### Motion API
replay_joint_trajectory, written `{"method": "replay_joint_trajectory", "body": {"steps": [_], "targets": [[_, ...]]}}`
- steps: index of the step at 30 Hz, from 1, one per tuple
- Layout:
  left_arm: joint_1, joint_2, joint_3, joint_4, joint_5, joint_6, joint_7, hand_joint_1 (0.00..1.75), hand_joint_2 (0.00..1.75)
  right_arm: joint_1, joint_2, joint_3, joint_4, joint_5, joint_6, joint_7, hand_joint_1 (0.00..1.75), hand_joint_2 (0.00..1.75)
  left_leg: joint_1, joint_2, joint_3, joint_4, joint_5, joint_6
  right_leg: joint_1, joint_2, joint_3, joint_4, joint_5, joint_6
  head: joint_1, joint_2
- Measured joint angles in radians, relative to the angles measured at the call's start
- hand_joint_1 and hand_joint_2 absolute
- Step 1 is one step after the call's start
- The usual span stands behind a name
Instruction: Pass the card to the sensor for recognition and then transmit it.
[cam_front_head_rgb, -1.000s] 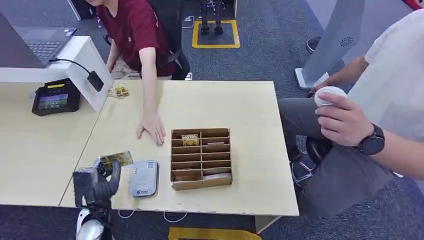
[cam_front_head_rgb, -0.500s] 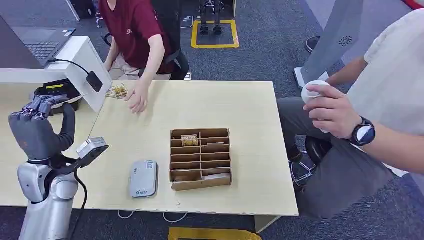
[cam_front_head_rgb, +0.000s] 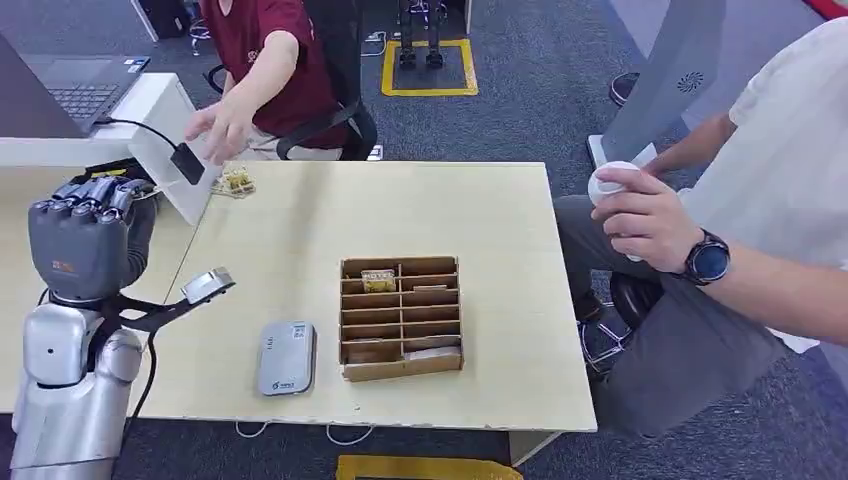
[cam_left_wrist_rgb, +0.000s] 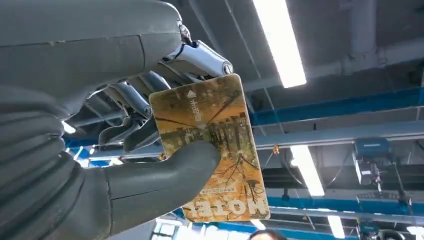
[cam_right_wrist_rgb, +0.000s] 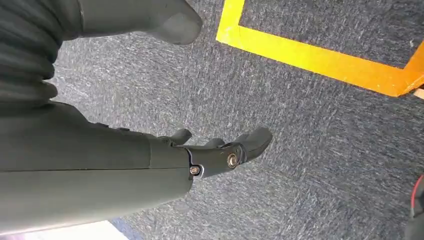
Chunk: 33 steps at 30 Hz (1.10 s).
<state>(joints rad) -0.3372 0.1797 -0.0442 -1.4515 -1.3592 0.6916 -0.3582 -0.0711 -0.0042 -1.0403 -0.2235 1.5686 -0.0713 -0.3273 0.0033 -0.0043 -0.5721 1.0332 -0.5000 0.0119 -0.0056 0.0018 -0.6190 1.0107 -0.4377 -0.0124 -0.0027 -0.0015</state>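
Keep L hand (cam_front_head_rgb: 85, 245) pinching card (cam_left_wrist_rgb: 212, 147) firm, raised left of sensor (cam_front_head_rgb: 287, 357) w/ R hand (cam_right_wrist_rgb: 220, 150) empty, loosely curled; hold card out to seated person in red shirt.

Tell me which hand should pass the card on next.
The left hand. It already holds the card between thumb and fingers, raised above the table. The right hand hangs by the carpet, holding nothing.

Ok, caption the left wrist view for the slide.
The left hand pinches a hotel key card between thumb and fingers, raised toward ceiling lights.
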Motion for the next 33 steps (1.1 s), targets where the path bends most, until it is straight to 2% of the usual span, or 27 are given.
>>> {"method": "replay_joint_trajectory", "body": {"steps": [4,10,26,27,33], "targets": [[-0.008,0.012,0.000,0.003,-0.090,0.000,0.058,1.75,1.75,-0.002,0.000,0.006,0.000,-0.002,0.001,-0.001,0.00,1.75,0.000,0.000,0.000,0.000,0.000,0.000,0.000,0.000,-0.001,0.000,0.000,0.000,0.000,0.000],[-0.032,0.012,-0.005,0.022,-0.101,0.000,0.086,1.75,1.75,-0.003,-0.002,0.007,0.002,-0.007,0.001,0.000,0.00,1.75,0.000,0.000,0.000,0.000,0.000,0.000,0.000,0.000,-0.001,0.000,0.000,0.000,0.000,0.000],[-0.049,-0.001,-0.015,0.055,-0.054,0.006,0.076,1.75,1.75,-0.003,-0.005,0.007,0.004,-0.013,0.000,0.000,0.00,1.75,0.000,0.001,0.000,0.000,0.000,0.000,0.000,0.001,-0.001,0.000,0.000,0.000,0.000,0.000],[-0.049,-0.002,-0.015,0.057,-0.046,0.006,0.072,0.00,1.75,-0.003,-0.005,0.007,0.004,-0.013,0.000,0.000,0.00,1.75,0.000,0.001,0.000,0.000,0.000,0.000,0.000,0.001,-0.001,0.000,0.000,0.000,0.000,0.000],[-0.049,-0.002,-0.016,0.057,-0.045,0.006,0.072,0.00,1.75,-0.003,-0.005,0.007,0.004,-0.013,0.000,0.000,0.00,1.75,0.000,0.001,0.000,0.000,0.000,0.000,0.000,0.001,-0.001,0.000,0.000,0.000,0.000,0.000]]}}
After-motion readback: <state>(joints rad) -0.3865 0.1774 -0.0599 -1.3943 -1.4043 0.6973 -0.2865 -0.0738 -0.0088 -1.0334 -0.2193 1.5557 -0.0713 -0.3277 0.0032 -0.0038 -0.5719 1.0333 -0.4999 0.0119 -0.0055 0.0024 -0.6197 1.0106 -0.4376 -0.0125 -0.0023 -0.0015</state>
